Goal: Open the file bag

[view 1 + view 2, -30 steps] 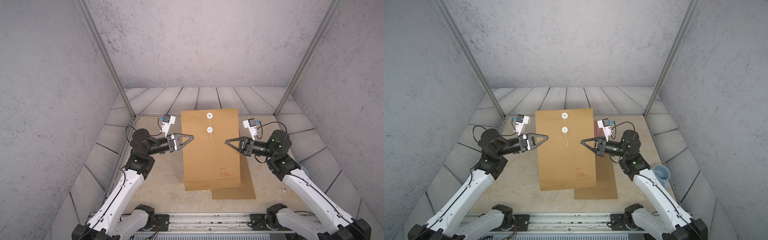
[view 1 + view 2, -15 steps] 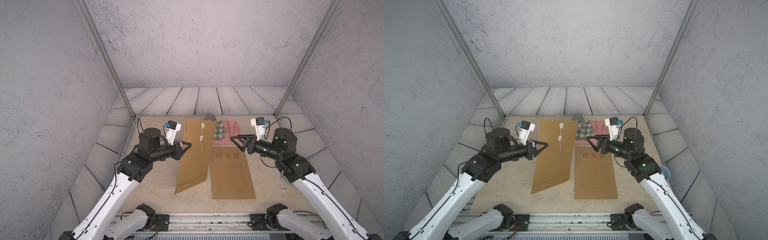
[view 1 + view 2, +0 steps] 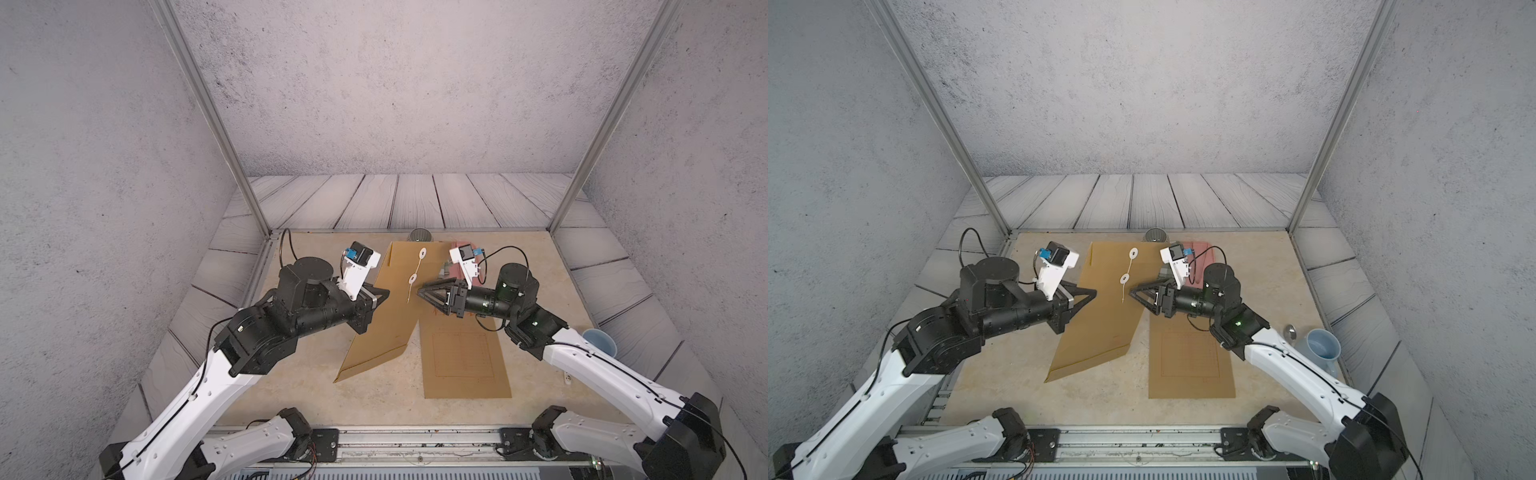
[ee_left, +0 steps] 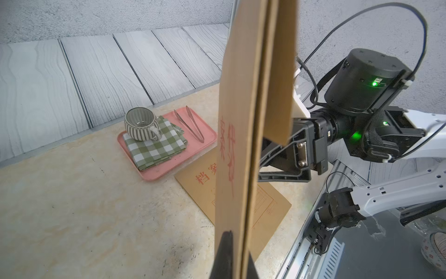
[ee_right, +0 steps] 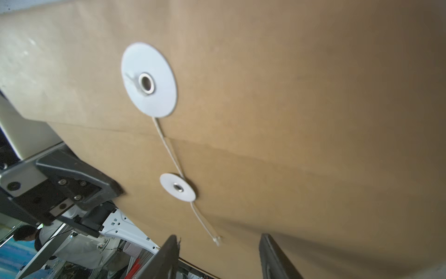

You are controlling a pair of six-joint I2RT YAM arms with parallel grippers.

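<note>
Grip on the left: my left gripper (image 3: 384, 293) is clamped shut on the left edge of the file bag (image 3: 395, 311), which it holds tilted above the middle of the table (image 3: 291, 374). The bag's top points toward the far edge, and I cannot tell whether its lowest corner touches the surface. On the face turned toward my other arm, a string (image 5: 169, 147) runs from the upper button (image 5: 148, 79) past the lower button (image 5: 177, 187), and its loose end hangs free. My right gripper (image 5: 217, 256) has its jaws apart just at that loose end and grips nothing. Below it a second file bag (image 3: 463, 357) lies flat, reaching toward the near edge. A pink tray (image 4: 154, 175) sits by the far edge and carries a striped cup (image 4: 140, 124) on a green checked cloth (image 4: 156, 147), with tongs (image 4: 190, 125) beside them. A blue mug (image 3: 1318, 347) stands at the right edge.
</note>
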